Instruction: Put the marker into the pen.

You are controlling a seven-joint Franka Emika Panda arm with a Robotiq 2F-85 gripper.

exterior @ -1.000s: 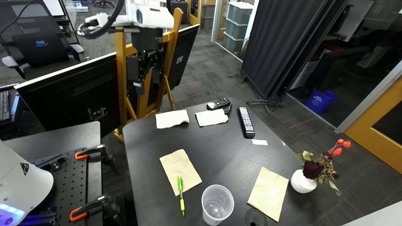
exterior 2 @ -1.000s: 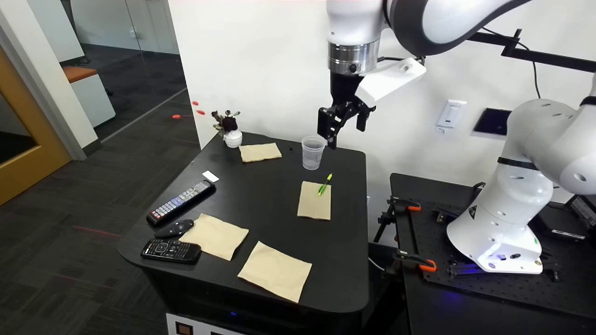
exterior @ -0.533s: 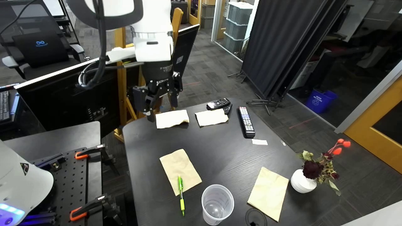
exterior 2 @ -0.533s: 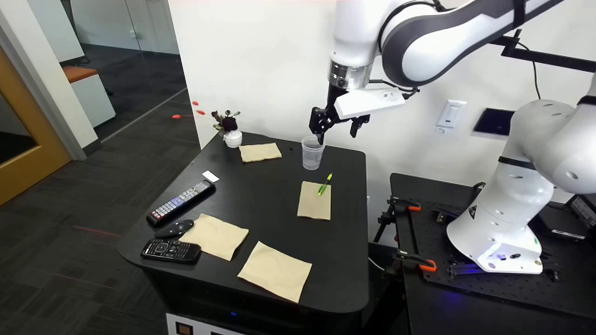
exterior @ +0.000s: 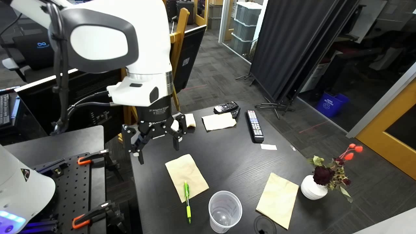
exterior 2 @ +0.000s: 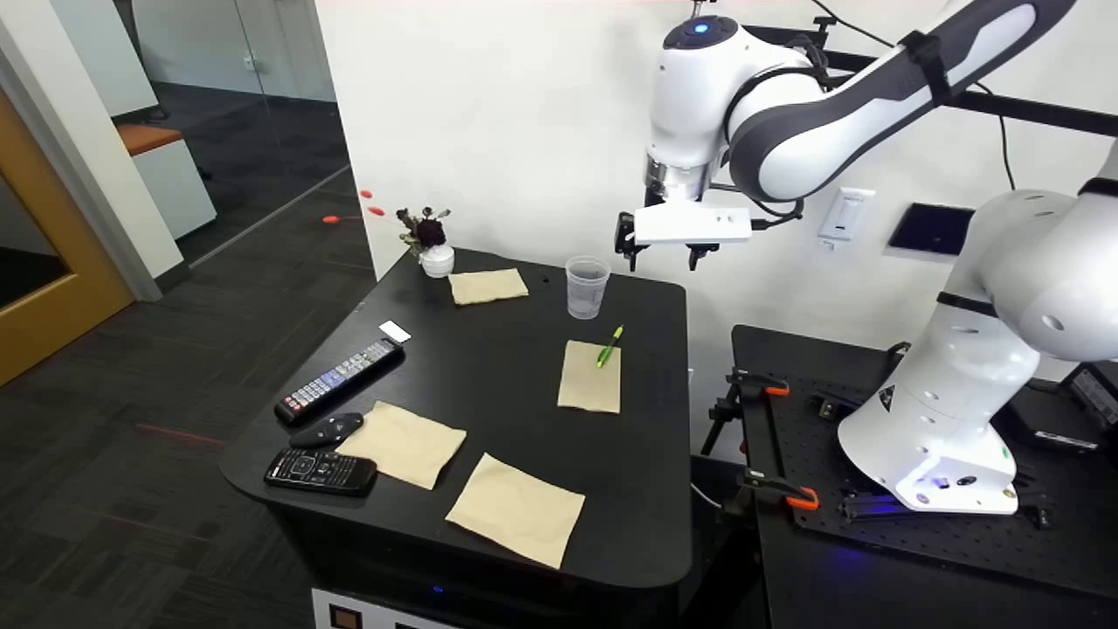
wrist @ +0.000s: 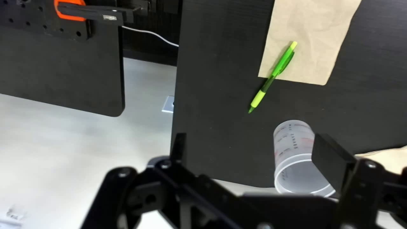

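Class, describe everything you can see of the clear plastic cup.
The clear plastic cup is round and translucent, tapering from a lipped rim to a narrower base. Dark and reddish markings show on its wall. It stands upright, open and apparently empty, near the edge of the black table, which alone appears to touch it.

White wall, dark grey carpet, black table, dark fabric partition, yellow-framed door

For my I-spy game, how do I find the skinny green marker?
On the big black table, find the round clear plastic cup. Beside it, the green marker lies partly on a rectangular tan napkin. Nothing else nearby is bright green.
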